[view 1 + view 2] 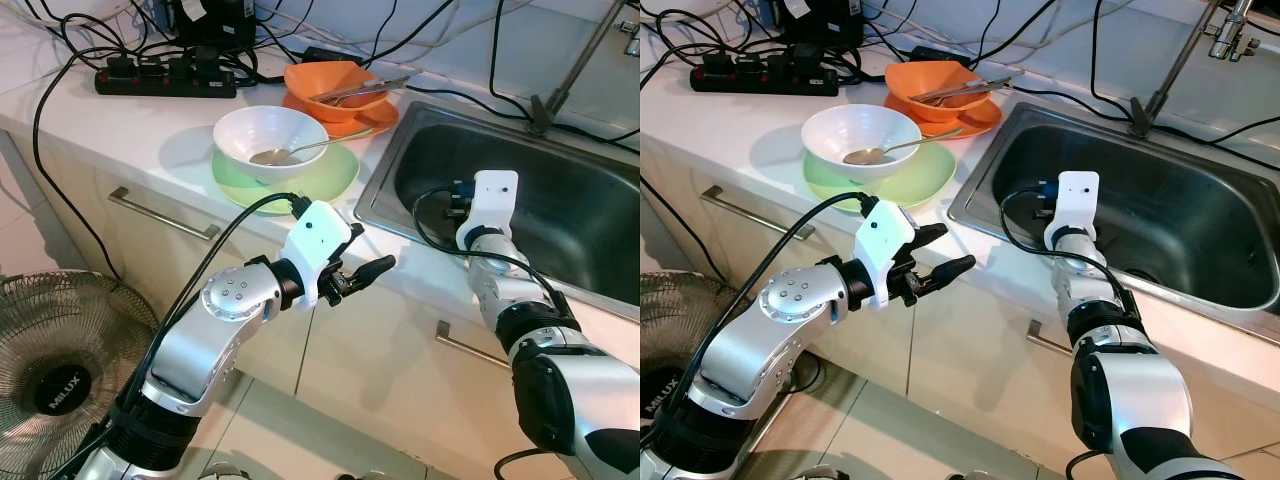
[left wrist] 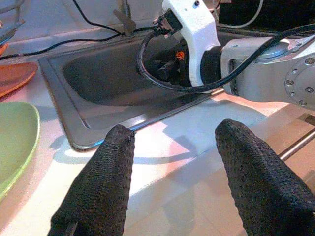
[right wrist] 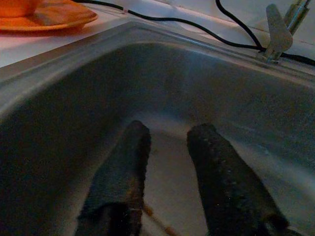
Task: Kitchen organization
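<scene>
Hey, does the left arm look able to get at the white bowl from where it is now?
Probably yes. The left end effector is open and empty at the counter's front edge, and the white bowl sits just beyond on the green plate, with nothing between.

Left gripper (image 2: 172,162) held open over the worktop (image 2: 167,147) beside the sink (image 2: 113,83).

Two black textured fingers (image 2: 106,187) are seen spread apart with nothing between them, above the white worktop just before the sink's front rim. The steel basin is seen beyond, its near corner close to one finger. Over the basin the right arm (image 2: 266,69) is seen, silver with a white wrist housing (image 2: 194,34) and a black cable (image 2: 147,73) looped down from it. At the worktop's edge a green plate (image 2: 17,142) and, further back, an orange plate (image 2: 15,76) are partly shown. A cabinet handle (image 2: 298,145) is glimpsed below the worktop's front edge.
</scene>
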`<state>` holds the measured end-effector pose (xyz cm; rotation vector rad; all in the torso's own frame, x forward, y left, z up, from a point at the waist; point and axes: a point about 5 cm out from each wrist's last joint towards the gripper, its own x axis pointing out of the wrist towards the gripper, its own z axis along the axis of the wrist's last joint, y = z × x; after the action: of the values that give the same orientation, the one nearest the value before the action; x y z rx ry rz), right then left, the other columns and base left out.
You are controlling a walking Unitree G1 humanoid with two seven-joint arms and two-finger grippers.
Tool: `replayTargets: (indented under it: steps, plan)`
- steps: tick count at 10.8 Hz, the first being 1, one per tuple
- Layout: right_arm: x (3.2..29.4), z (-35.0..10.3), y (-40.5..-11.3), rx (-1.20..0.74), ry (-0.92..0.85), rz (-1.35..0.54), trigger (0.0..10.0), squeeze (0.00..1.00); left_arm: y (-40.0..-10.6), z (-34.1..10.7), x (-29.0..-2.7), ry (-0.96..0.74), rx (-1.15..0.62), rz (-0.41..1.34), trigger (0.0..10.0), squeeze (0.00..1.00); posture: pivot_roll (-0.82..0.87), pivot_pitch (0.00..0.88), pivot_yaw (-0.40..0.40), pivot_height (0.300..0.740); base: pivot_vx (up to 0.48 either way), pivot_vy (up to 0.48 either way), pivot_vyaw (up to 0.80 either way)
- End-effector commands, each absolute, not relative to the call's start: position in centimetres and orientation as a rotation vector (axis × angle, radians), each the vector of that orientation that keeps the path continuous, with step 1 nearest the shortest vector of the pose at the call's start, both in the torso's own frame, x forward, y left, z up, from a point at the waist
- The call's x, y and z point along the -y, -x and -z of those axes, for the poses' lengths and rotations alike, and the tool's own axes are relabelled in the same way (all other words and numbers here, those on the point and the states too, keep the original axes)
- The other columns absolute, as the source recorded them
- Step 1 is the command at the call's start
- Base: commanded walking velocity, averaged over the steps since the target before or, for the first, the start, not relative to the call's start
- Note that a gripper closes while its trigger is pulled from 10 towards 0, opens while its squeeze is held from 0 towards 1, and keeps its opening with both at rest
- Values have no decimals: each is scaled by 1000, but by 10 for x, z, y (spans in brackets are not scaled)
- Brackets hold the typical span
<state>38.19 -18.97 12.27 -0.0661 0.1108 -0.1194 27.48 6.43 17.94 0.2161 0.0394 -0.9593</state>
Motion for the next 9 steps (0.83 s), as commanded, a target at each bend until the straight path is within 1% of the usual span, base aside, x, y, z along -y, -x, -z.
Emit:
replayTargets:
  steps: [1, 2, 4, 5, 6, 7, 8, 9]
  plan:
    - [189, -117, -381, -145, 79, 117, 10000, 0, -271, -181, -60, -224, -29, 968, 10000, 0, 88, 55, -125, 740, 0, 0, 0]
    - [187, -121, -382, -130, 75, 110, 10000, 0, -273, -181, -60, -227, -21, 955, 10000, 0, 85, 54, -125, 740, 0, 0, 0]
    - [184, -129, -385, -82, 46, 102, 10000, 0, -280, -185, -64, -227, 28, 874, 10000, 0, 85, 54, -125, 740, 0, 0, 0]
    - [183, -140, -388, -22, 20, 97, 10000, 0, -284, -190, -66, -226, 68, 825, 10000, 0, 85, 54, -125, 740, 0, 0, 0]
    - [179, -165, -393, 102, -29, 87, 10000, 0, -289, -199, -71, -254, 148, 730, 10000, 0, 71, 56, -122, 740, 0, 0, 0]
    - [175, -177, -394, 167, -49, 74, 10000, 0, -293, -204, -73, -287, 221, 674, 10000, 0, 66, 56, -120, 740, 0, 0, 0]
    - [171, -188, -394, 229, -69, 60, 10000, 0, -295, -215, -74, -329, 314, 639, 10000, 0, 62, 55, -121, 740, 0, 0, 0]
    - [166, -194, -392, 262, -80, 49, 10000, 0, -294, -219, -74, -344, 326, 620, 10000, 0, 53, 55, -118, 740, 0, 0, 0]
